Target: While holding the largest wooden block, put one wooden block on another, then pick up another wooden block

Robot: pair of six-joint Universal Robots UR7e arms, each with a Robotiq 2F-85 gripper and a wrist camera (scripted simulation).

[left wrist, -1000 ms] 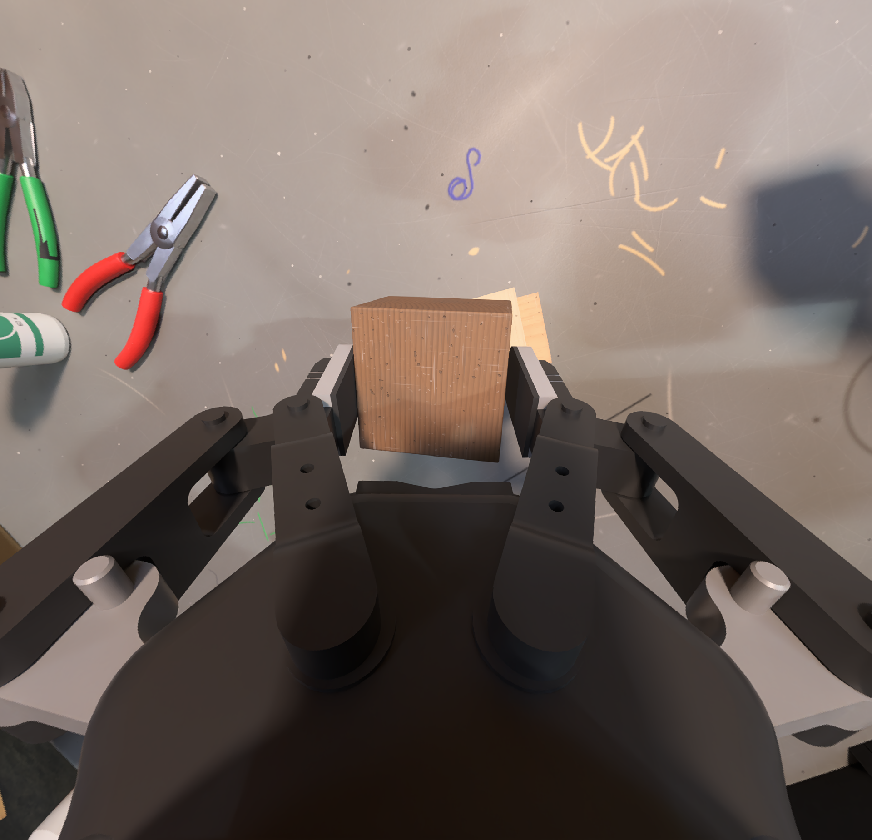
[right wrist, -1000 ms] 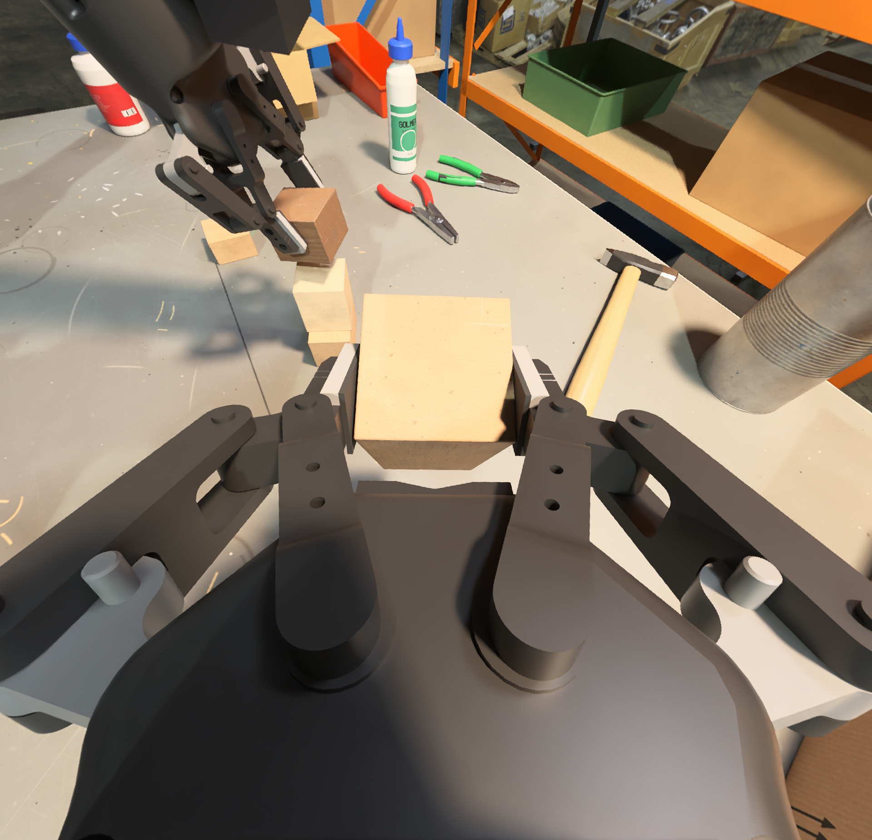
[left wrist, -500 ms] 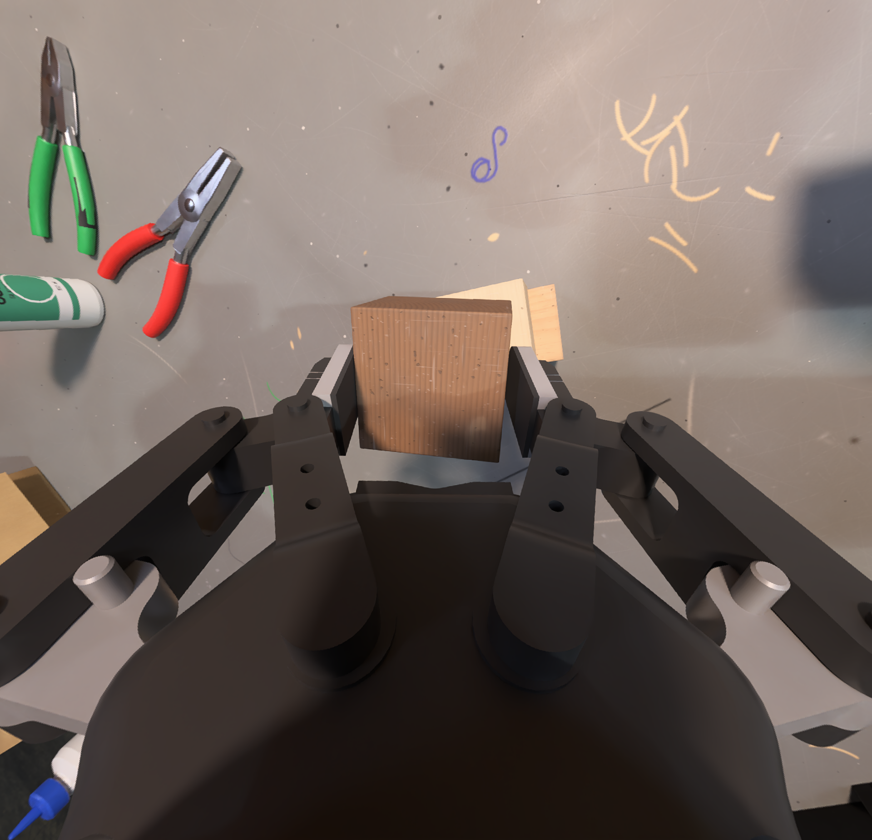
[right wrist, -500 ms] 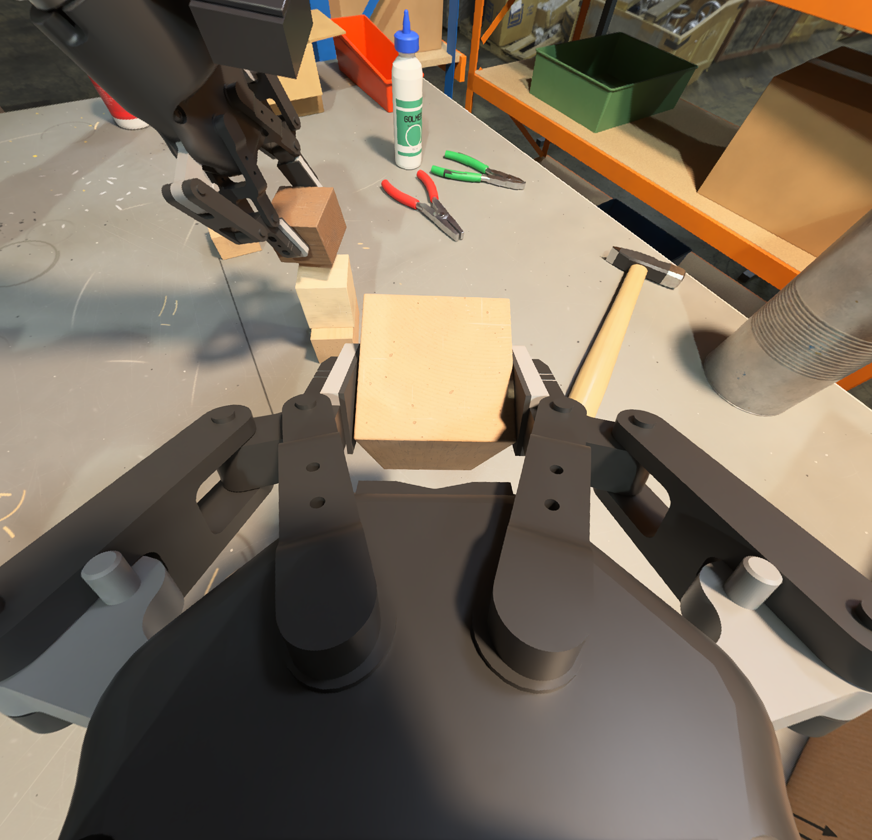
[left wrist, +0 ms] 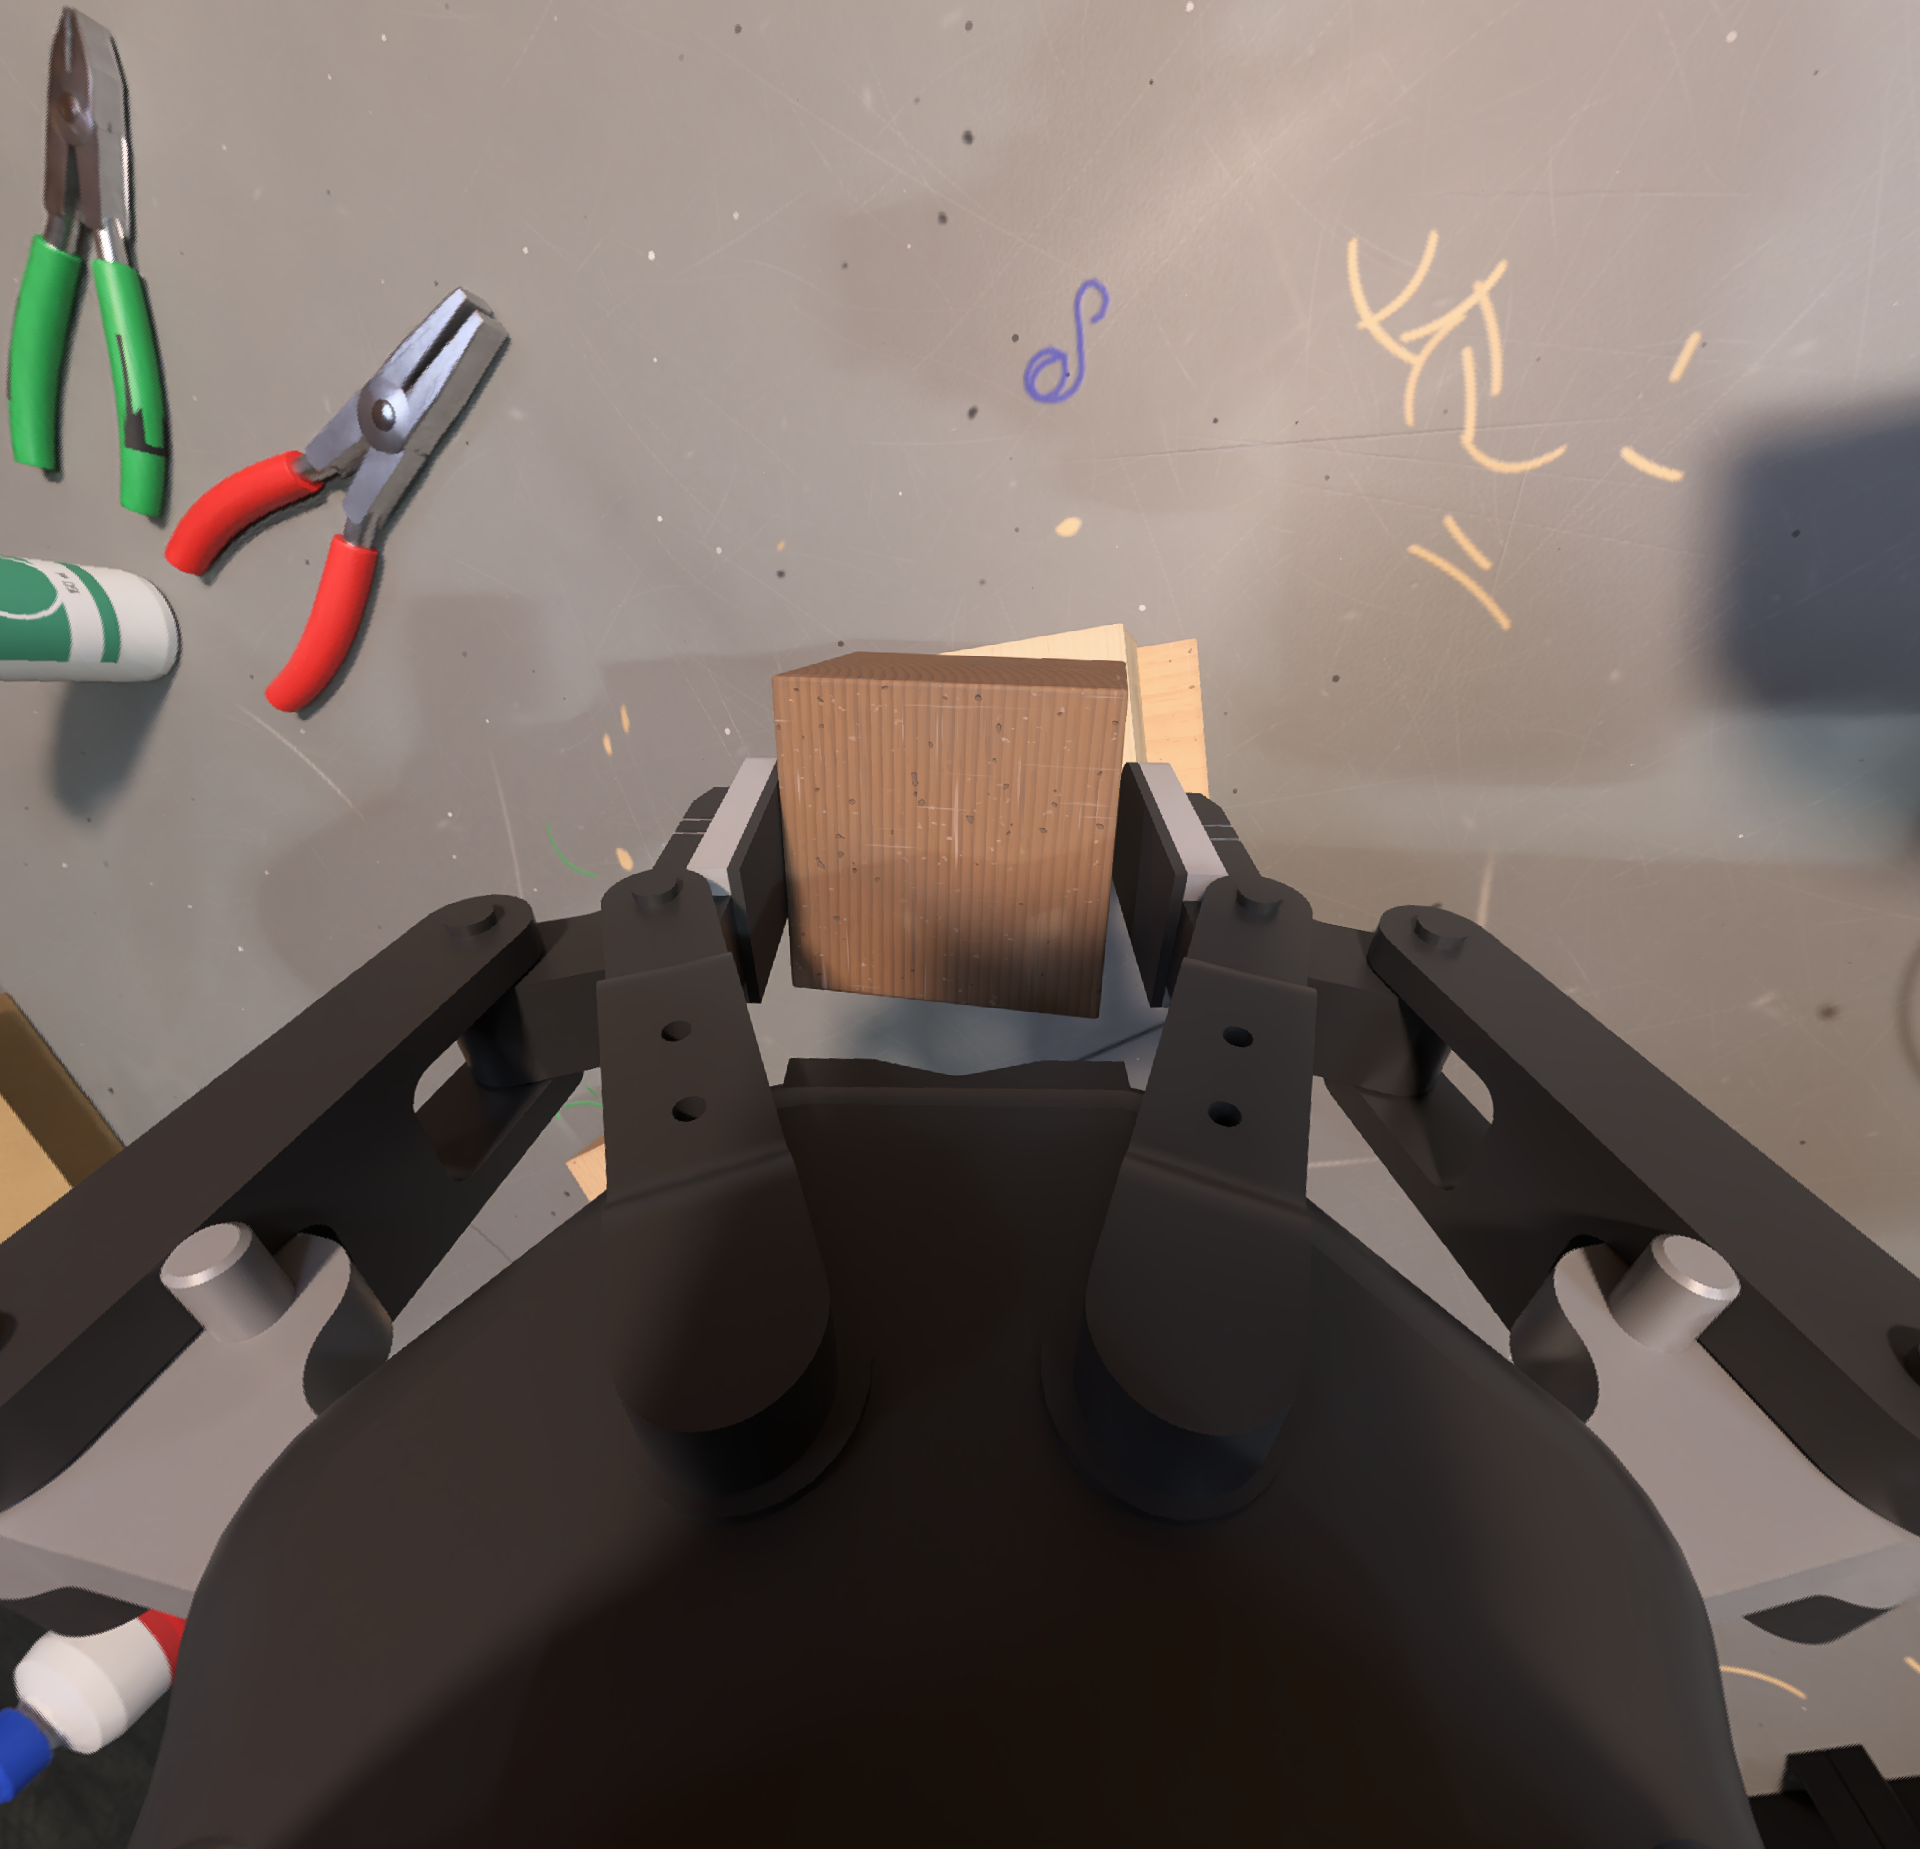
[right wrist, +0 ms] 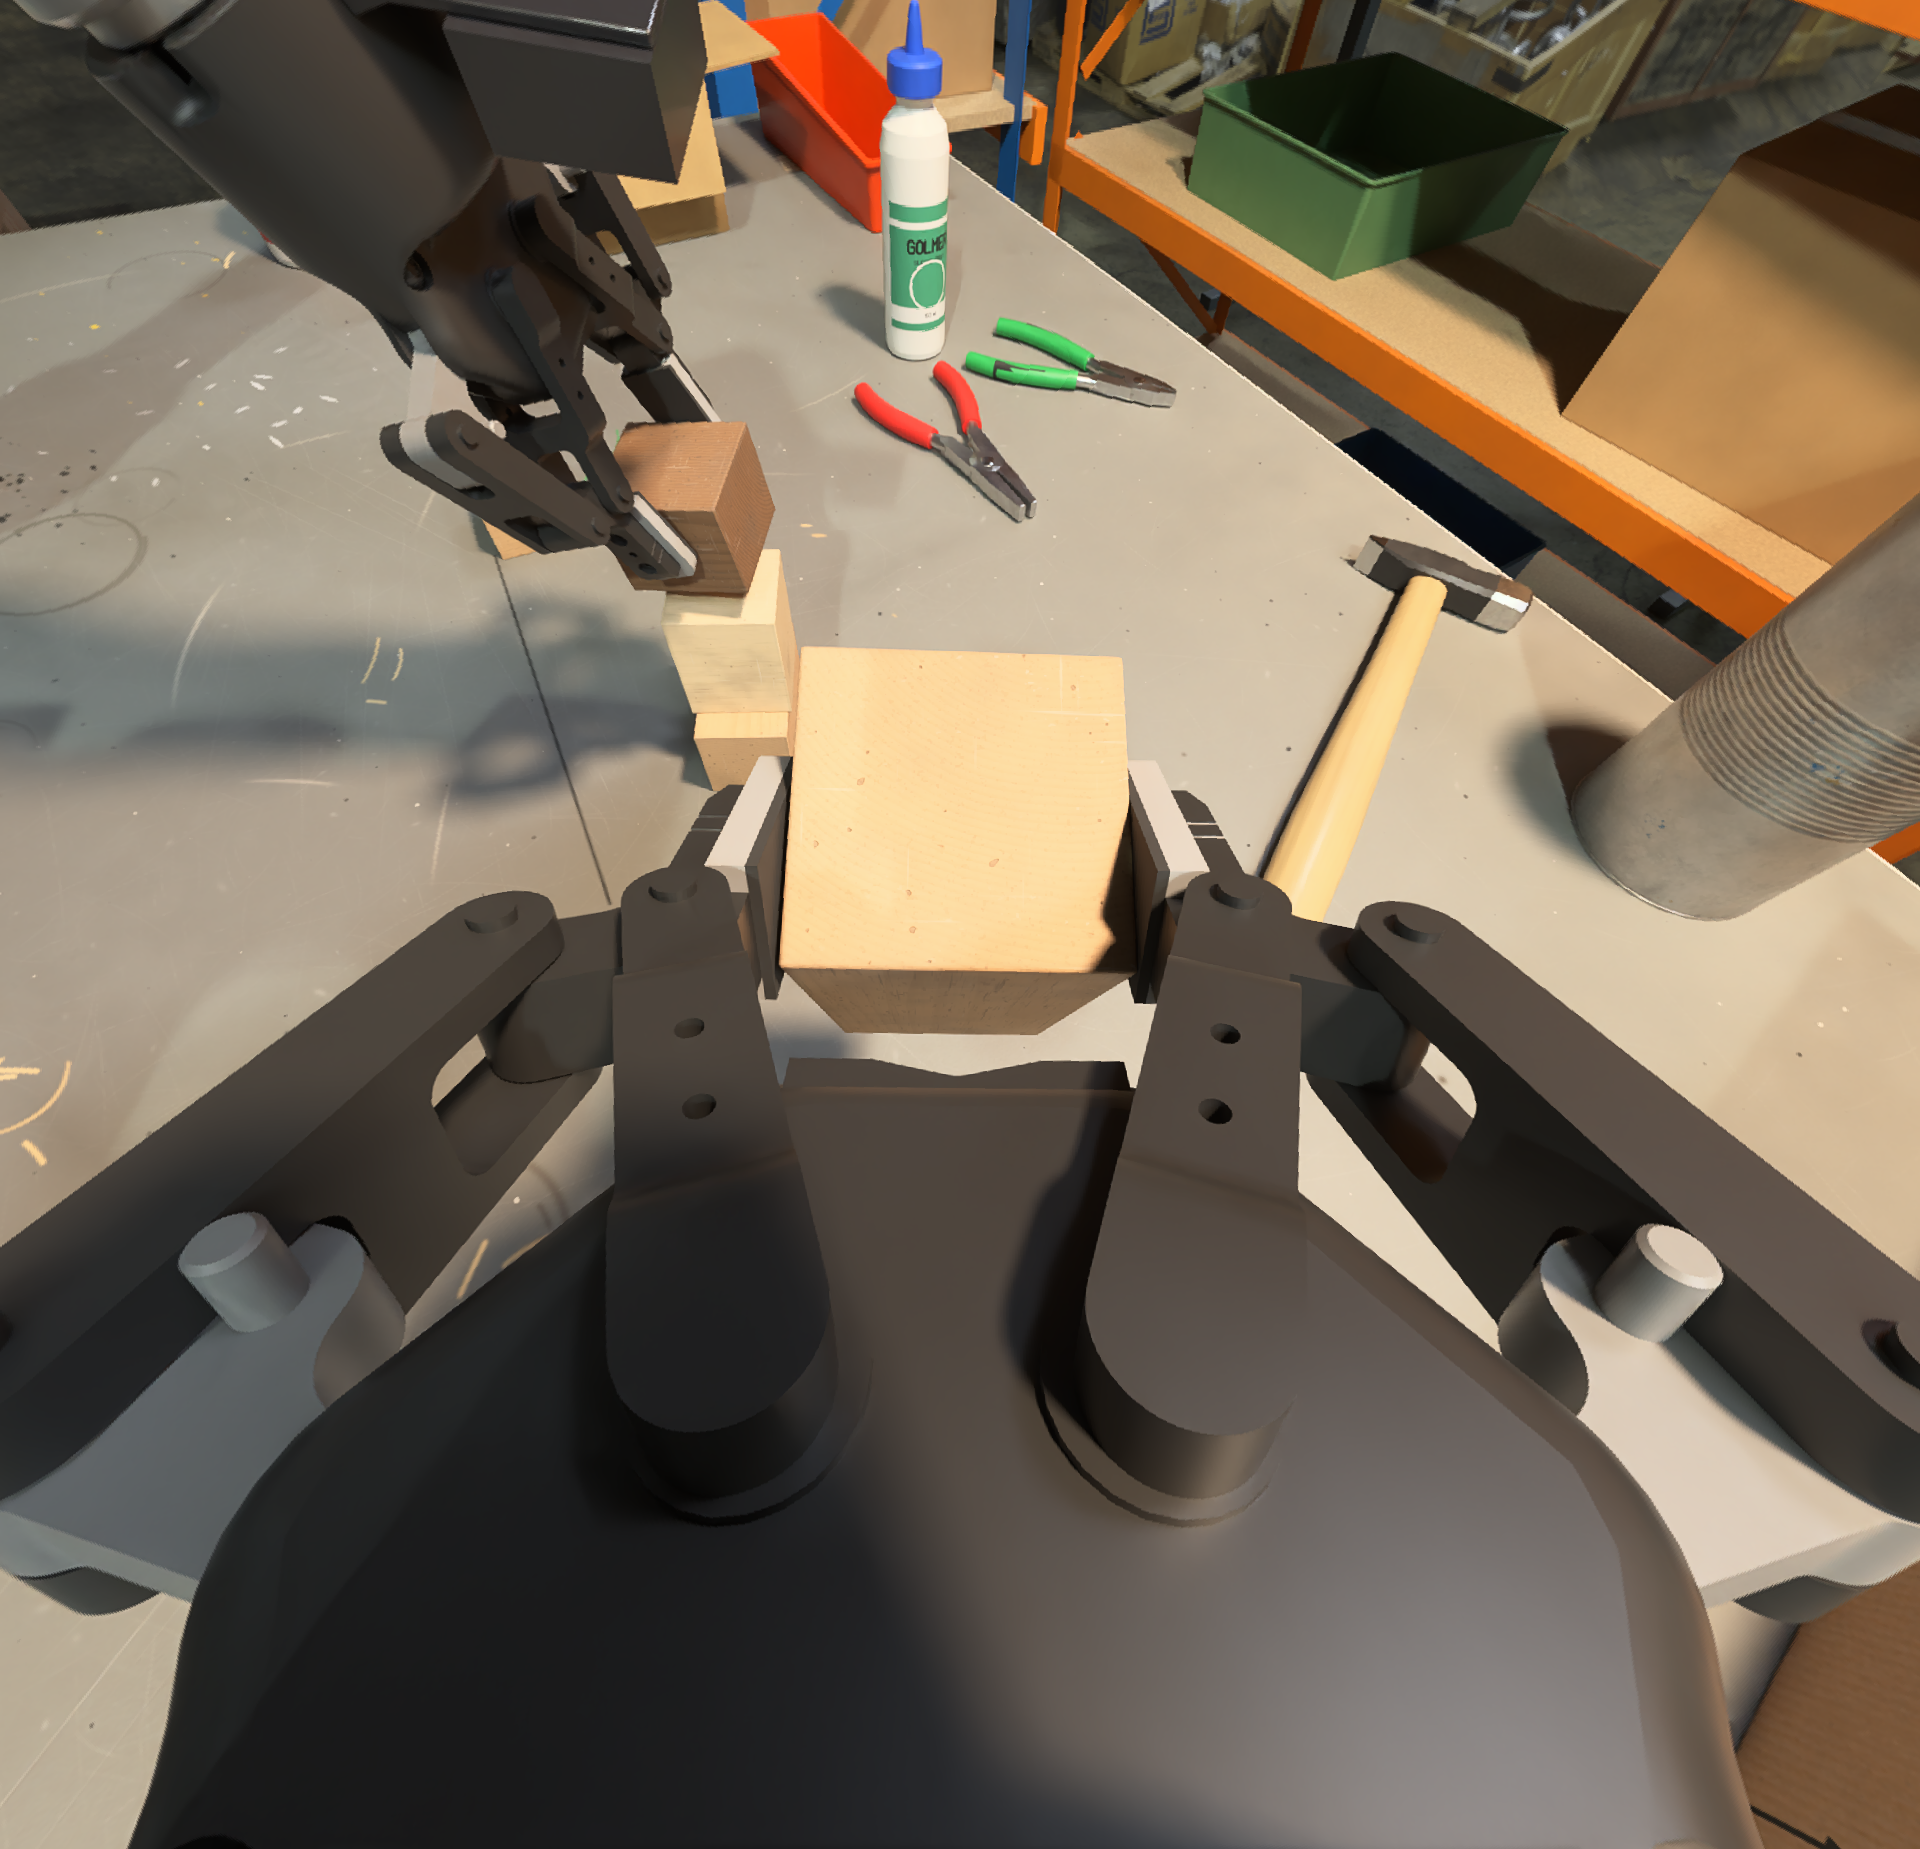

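My left gripper (left wrist: 951, 812) is shut on a dark brown wooden block (left wrist: 951, 864). In the right wrist view this gripper (right wrist: 670, 516) holds the brown block (right wrist: 717, 490) directly over a pale block (right wrist: 732, 646) stacked on a smaller pale block (right wrist: 743, 750). I cannot tell if the brown block touches the stack. The stack's edges (left wrist: 1164, 698) peek out behind the brown block. My right gripper (right wrist: 951, 802) is shut on the largest pale wooden block (right wrist: 951, 843), held above the table. A flat pale block (right wrist: 509, 547) lies behind the left gripper.
Red pliers (right wrist: 951, 438), green pliers (right wrist: 1070, 371) and a glue bottle (right wrist: 914, 210) sit beyond the stack. A hammer (right wrist: 1371, 698) and a grey pipe (right wrist: 1787, 750) are to the right. Orange shelving holds a green bin (right wrist: 1371, 158). A second glue bottle (left wrist: 83, 1685) lies at the left wrist view's bottom left.
The left gripper has shifted slightly with the brown block, so more of the pale stack is hidden beneath it. The right gripper keeps its hold and has barely moved.
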